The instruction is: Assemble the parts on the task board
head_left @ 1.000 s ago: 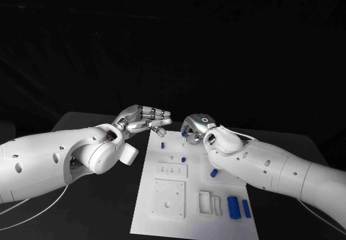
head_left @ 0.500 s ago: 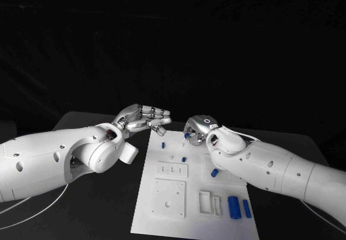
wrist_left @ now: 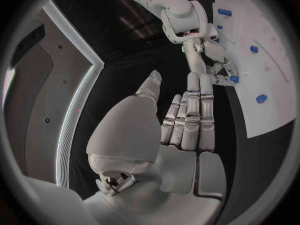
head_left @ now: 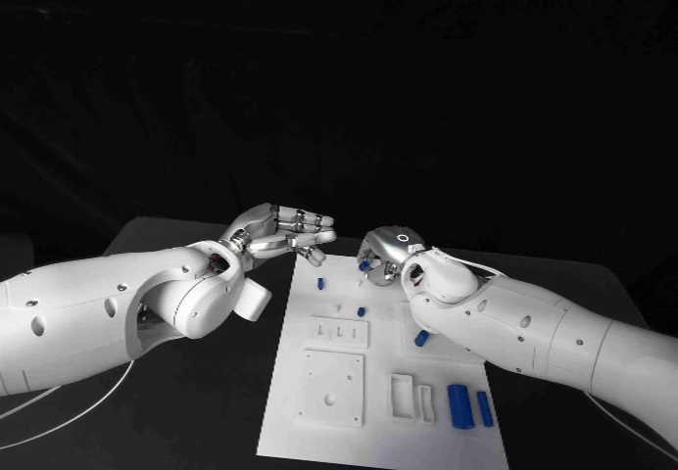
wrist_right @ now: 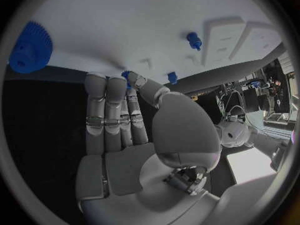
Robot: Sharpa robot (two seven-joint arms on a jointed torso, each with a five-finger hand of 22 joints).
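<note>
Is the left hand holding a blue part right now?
No, the left hand holds nothing, its fingers extended together above the task board edge.

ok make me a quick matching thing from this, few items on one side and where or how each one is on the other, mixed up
Items:
1. left hand
2. right hand
3. two blue cylinders
4. blue gear

Places or states:
A. lying side by side at the task board's near right corner
B. pinches a small blue part
C. holds nothing, off the board's far left corner
D. flat on the board, beyond the right hand's fingertips

Pairs: 1-C, 2-B, 3-A, 4-D

No readable text, labels, brand marks or numbers anywhere: task board (head_left: 379, 392), parts, arms and bench all plain, unmarked surfaces.
</note>
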